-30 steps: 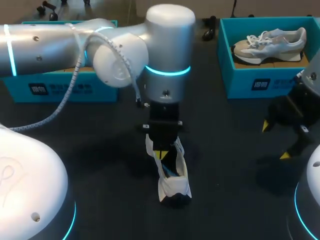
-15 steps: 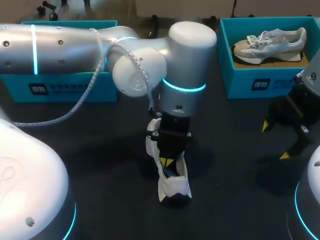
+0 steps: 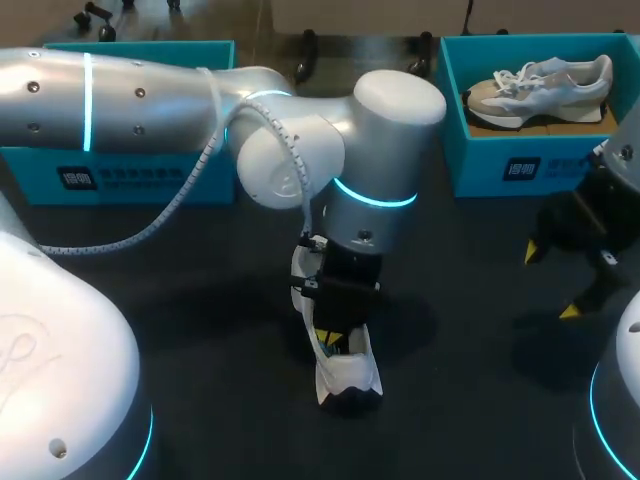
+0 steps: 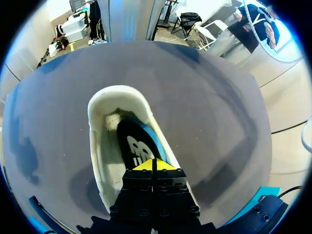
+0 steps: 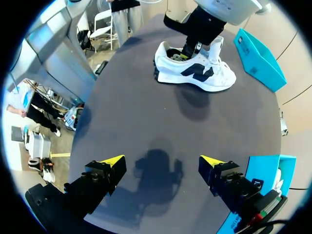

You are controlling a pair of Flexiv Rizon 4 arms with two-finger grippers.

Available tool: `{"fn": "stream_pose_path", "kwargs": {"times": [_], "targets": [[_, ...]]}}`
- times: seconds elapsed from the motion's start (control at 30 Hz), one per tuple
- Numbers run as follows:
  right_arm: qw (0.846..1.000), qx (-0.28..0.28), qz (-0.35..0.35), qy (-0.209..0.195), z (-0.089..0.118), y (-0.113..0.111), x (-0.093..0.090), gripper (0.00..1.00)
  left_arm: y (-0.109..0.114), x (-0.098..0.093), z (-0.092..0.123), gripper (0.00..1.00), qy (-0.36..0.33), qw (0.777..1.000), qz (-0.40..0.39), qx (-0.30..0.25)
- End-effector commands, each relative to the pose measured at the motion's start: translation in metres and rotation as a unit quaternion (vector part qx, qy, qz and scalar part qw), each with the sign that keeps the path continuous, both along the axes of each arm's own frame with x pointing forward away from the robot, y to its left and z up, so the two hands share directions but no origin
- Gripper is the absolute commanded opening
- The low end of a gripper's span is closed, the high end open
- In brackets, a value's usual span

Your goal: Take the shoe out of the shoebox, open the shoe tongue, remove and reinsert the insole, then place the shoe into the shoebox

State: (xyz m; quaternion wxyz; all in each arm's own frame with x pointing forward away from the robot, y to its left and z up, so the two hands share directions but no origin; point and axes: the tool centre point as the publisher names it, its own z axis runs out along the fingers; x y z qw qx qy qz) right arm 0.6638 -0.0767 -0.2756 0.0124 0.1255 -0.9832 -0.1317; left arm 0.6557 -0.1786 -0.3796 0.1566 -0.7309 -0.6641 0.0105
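A white shoe (image 3: 347, 376) with a dark side logo (image 5: 195, 70) stands on the dark table, its heel toward the near edge. My left arm reaches past the middle, and my left gripper (image 3: 331, 338) is lowered into the shoe's opening. In the left wrist view my left gripper (image 4: 153, 164) is shut, its yellow tips together on the near end of the black and blue insole (image 4: 138, 147). The insole lies slightly askew inside the shoe. I cannot tell whether the tips pinch it. My right gripper (image 5: 163, 163) hangs open over bare table at the right (image 3: 567, 283).
A teal shoebox (image 3: 540, 160) at the back right holds a second grey and white shoe (image 3: 540, 85). Another teal shoebox (image 3: 120, 175) stands at the back left, behind my left arm. Dark table lies between the shoe and my right gripper.
My left arm has swung to the right and its gripper has sunk deeper into the shoe, toward the heel. The shoe and my right arm have stayed put.
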Motion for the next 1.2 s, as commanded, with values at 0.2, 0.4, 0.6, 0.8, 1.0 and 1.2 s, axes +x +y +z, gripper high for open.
{"fn": "stream_pose_path", "kwargs": {"times": [0.2, 0.4, 0.6, 0.8, 1.0, 1.2], "targets": [[1.0, -0.001, 0.0, -0.001, -0.001, 0.0, -0.001, 1.0, -0.012, 0.0, -0.018, 0.0, 0.007, 1.0, 0.025, -0.009], [1.0, -0.001, 0.0, -0.001, -0.001, 0.0, -0.001, 1.0, -0.012, 0.002, 0.015, 0.0, -0.009, 1.0, 0.02, -0.015], [1.0, -0.001, 0.0, -0.001, -0.001, 0.0, -0.001, 1.0, -0.006, -0.008, 0.01, 0.0, -0.031, 0.999, 0.01, 0.017], [1.0, -0.001, 0.0, -0.001, -0.001, 0.0, -0.001, 1.0, -0.002, -0.011, -0.013, 0.0, -0.036, 0.999, 0.024, 0.031], [1.0, -0.001, 0.0, -0.001, -0.001, 0.0, -0.001, 1.0, -0.004, -0.011, -0.038, 0.0, -0.04, 0.998, 0.047, 0.018], [1.0, -0.001, 0.0, -0.001, -0.001, 0.0, -0.001, 1.0, -0.007, -0.007, -0.046, 0.0, -0.043, 0.995, 0.084, -0.012]]}}
